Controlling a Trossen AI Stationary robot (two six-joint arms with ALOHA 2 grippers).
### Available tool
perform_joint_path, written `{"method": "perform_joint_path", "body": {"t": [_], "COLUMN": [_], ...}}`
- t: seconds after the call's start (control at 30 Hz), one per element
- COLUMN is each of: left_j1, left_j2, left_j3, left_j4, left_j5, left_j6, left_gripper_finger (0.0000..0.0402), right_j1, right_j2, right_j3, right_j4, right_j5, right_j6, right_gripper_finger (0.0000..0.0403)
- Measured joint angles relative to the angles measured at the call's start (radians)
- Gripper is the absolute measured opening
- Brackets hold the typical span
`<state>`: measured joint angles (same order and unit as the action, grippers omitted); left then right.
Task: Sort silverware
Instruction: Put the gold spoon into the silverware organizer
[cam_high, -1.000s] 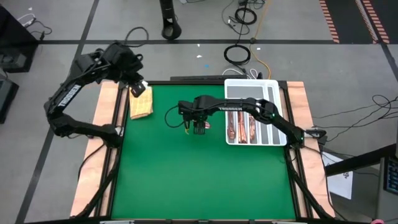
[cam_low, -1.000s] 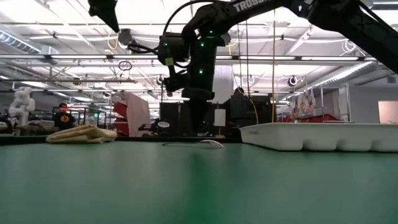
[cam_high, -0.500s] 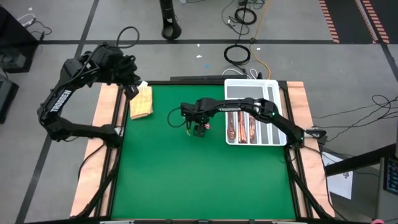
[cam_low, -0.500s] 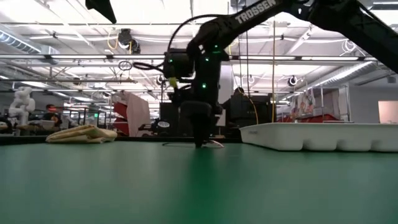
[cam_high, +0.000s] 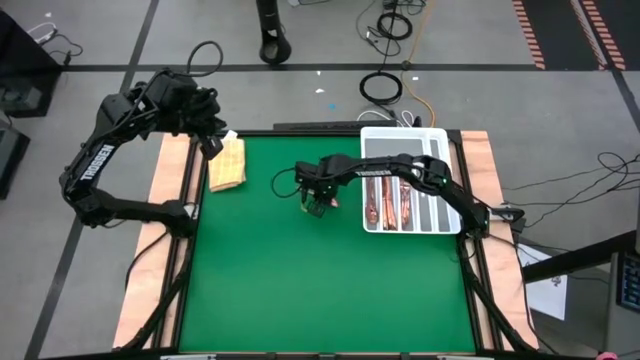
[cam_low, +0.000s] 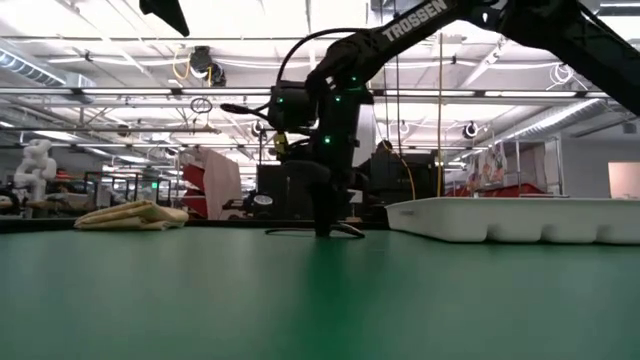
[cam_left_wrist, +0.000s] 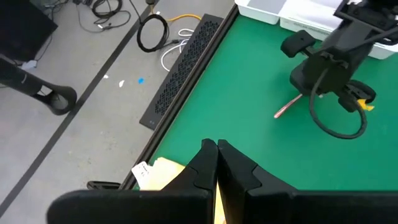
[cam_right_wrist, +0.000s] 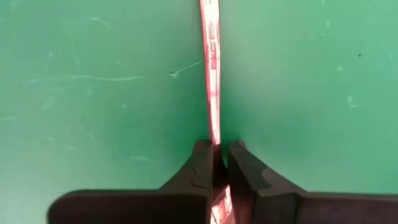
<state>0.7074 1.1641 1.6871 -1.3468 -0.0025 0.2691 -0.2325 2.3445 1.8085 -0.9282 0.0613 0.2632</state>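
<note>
Raised at the ten o'clock corner of the green table (cam_high: 330, 280), above the folded tan cloth (cam_high: 228, 163): left gripper (cam_high: 213, 146), fingers pressed together on nothing, as seen from its own wrist camera (cam_left_wrist: 216, 163). Waiting there, well apart from the work.

Just left of the table's centre, toward twelve o'clock: right gripper (cam_high: 316, 207) lowered to the mat, fingertips down on the surface in the low view (cam_low: 326, 230). Clamped between its two fingers, in the right wrist view (cam_right_wrist: 216, 163): one slim copper piece of silverware (cam_right_wrist: 212, 74), lying flat on the green with its handle running straight away from the fingers. Same piece glimpsed from the left wrist camera as a pink sliver (cam_left_wrist: 287, 108) poking out beside the right arm's wrist. Fork, knife or spoon: could not tell.

At two o'clock, set against the table's far right edge: white divided tray (cam_high: 446, 180), with several more copper pieces (cam_high: 388, 208) gathered in its left compartments, the right-hand slots showing grey. Tray's white wall (cam_low: 520, 218) seen low at the right, well clear of the gripper.
</note>
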Motion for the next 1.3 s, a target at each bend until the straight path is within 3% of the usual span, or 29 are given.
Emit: {"method": "perform_joint_path", "body": {"t": [0.43, 0.63, 0.9, 1.03, 1.17, 1.3], "left_j1": [0.000, 0.000, 0.000, 0.000, 0.000, 0.000], "left_j2": [0.000, 0.000, -0.001, -0.001, -0.001, -0.001], "left_j3": [0.000, 0.000, 0.000, 0.000, 0.000, 0.000], "left_j4": [0.008, 0.008, 0.001, 0.002, 0.002, 0.003], "left_j5": [0.000, 0.000, 0.021, 0.021, 0.026, 0.026], "left_j6": [0.006, 0.006, 0.001, -0.001, -0.002, -0.002], "left_gripper_finger": [0.0013, 0.0013, 0.0013, 0.0013, 0.0013, 0.0013], "right_j1": [-0.011, -0.068, -0.227, -0.323, -0.392, -0.435], "right_j2": [0.005, -0.074, -0.291, -0.444, -0.682, -0.932], "right_j3": [0.363, 0.429, 0.421, 0.268, -0.072, -0.455], "right_j4": [-0.261, -0.448, -0.592, -0.506, -0.202, 0.091], "right_j5": [-0.174, -0.501, -0.755, -0.682, -0.658, -0.439], "right_j6": [0.021, -0.101, -0.336, -0.269, -0.097, 0.152], "right_gripper_finger": [0.0001, 0.0001, 0.0001, 0.0001, 0.0001, 0.0000]}}
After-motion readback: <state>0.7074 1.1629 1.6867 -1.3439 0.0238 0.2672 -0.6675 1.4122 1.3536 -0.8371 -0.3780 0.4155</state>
